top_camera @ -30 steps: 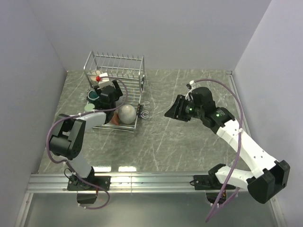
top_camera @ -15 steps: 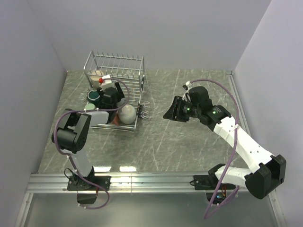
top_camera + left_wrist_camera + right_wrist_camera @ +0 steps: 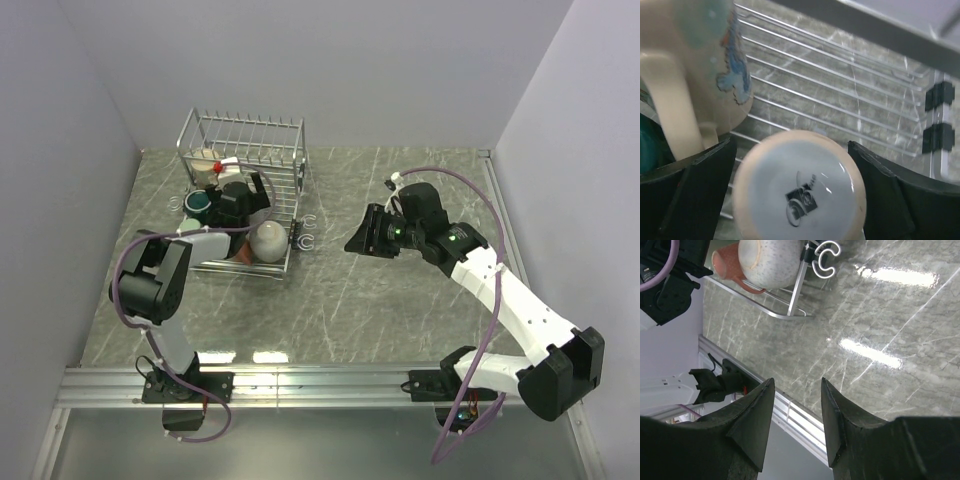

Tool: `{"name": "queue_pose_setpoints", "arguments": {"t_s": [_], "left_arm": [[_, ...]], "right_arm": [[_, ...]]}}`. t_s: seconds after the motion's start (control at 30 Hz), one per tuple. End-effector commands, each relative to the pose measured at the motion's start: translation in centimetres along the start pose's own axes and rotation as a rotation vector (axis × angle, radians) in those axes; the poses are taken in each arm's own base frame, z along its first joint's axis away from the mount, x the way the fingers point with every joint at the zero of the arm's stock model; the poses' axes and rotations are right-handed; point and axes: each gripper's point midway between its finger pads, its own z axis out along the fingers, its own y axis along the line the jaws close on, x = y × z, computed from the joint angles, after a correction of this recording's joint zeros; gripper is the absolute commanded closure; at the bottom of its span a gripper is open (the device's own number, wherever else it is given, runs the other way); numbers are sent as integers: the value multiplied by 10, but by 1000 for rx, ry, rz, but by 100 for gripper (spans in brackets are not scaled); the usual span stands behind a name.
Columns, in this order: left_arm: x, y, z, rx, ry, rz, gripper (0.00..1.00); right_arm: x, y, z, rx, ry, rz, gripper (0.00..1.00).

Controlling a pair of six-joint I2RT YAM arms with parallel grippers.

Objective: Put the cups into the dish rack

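Observation:
The dish rack (image 3: 285, 135) stands at the far left of the table. My left gripper (image 3: 240, 200) hovers over it, open around an upside-down light blue-grey mug (image 3: 800, 192) whose base fills the gap between the fingers (image 3: 700, 190). A cream-tan mug (image 3: 705, 65) with blue marks and a dark green mug (image 3: 197, 203) sit just beside it. A speckled pale mug (image 3: 268, 240) and a red-brown mug (image 3: 725, 265) lie at the rack's near end. My right gripper (image 3: 358, 240) is open and empty above bare table, right of the rack.
White C-shaped hooks (image 3: 305, 235) hang on the rack's right side and also show in the right wrist view (image 3: 825, 255). Grey walls close in on the left, back and right. The metal base rail (image 3: 320, 380) runs along the near edge.
My left gripper has shifted a little down and to the right over the rack. My right gripper has edged slightly left toward the rack and stays open.

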Motion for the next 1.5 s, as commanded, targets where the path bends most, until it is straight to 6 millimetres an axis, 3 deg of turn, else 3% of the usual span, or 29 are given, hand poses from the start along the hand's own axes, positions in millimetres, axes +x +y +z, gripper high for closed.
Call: {"name": "queue_pose_setpoints", "arguments": {"t_s": [0.0, 0.27, 0.57, 0.73, 0.87, 0.93, 0.97, 1.1, 1.13, 1.17, 1.23, 1.3, 1.33, 1.37, 1.4, 1.43, 1.47], "left_arm": [[-32, -26, -11, 71, -40, -30, 0], [-44, -31, -32, 47, -48, -36, 0], [-77, -23, -50, -12, -79, -17, 1], [-111, -17, -77, -21, -109, -51, 0], [-142, -18, -112, 14, -127, -114, 1], [-151, -9, -132, 7, -139, -132, 1], [-164, 1, -146, -14, -177, -161, 1], [-163, 36, -172, -97, -216, -146, 0], [-153, 45, -174, -127, -191, -123, 1], [-156, 53, -182, -153, -204, -127, 1], [-146, 67, -188, -202, -180, -109, 1], [-150, 85, -204, -256, -216, -154, 1], [-138, 94, -207, -274, -210, -154, 1], [-147, 100, -220, -253, -262, -203, 1], [-145, 99, -224, -216, -273, -218, 1], [-128, 101, -224, -193, -263, -209, 1], [-133, 103, -234, -154, -305, -239, 1]], "right_arm": [[-5, 8, -7, -37, -31, -40, 50], [-3, 9, -9, -58, -41, -58, 50], [-5, 13, -13, -81, -62, -86, 50], [-14, 24, -27, -99, -95, -115, 50], [-45, 65, -69, -170, -217, -172, 49], [-54, 71, -82, -163, -255, -190, 48], [-62, 81, -96, -177, -294, -218, 48], [-74, 93, -133, -167, -392, -261, 45], [-76, 90, -140, -144, -415, -258, 45], [-76, 94, -157, -156, -455, -276, 44], [-73, 93, -169, -156, -488, -281, 40], [-66, 84, -183, -137, -536, -266, 32], [-59, 76, -189, -127, -554, -255, 31], [-59, 67, -192, -95, -584, -219, 29], [-57, 59, -195, -72, -603, -193, 28], [-53, 50, -198, -44, -613, -170, 26], [-45, 44, -202, -48, -631, -155, 22]]}}
